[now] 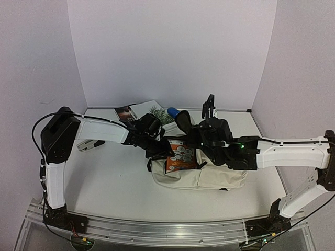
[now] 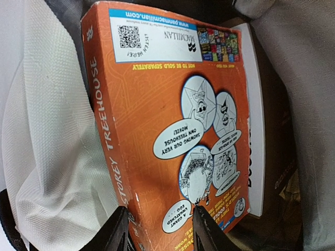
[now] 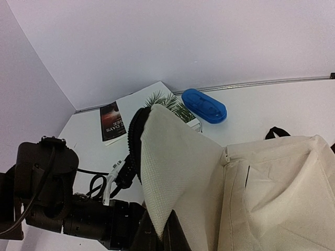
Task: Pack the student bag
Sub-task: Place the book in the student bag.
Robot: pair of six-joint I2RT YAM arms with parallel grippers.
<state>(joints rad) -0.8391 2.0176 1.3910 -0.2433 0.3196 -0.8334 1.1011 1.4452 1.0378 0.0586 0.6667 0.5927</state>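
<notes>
The cream student bag point(image 1: 209, 178) lies at mid-table with its mouth toward the back. My left gripper point(image 2: 159, 230) is open over an orange book point(image 2: 167, 120) inside the bag's mouth; the book also shows from above point(image 1: 180, 156). A white book point(image 2: 256, 130) lies beside it in the bag. My right gripper point(image 3: 170, 235) is shut on the bag's cream flap point(image 3: 175, 167) and holds it lifted, keeping the mouth open. From above the right gripper point(image 1: 201, 137) is over the bag's top edge.
At the back of the table lie a dark-covered book point(image 1: 125, 112), a white book with a plant picture point(image 1: 157, 111) and a blue case point(image 3: 204, 105). A grey object point(image 1: 89, 145) lies by the left arm. White walls close in the back and sides.
</notes>
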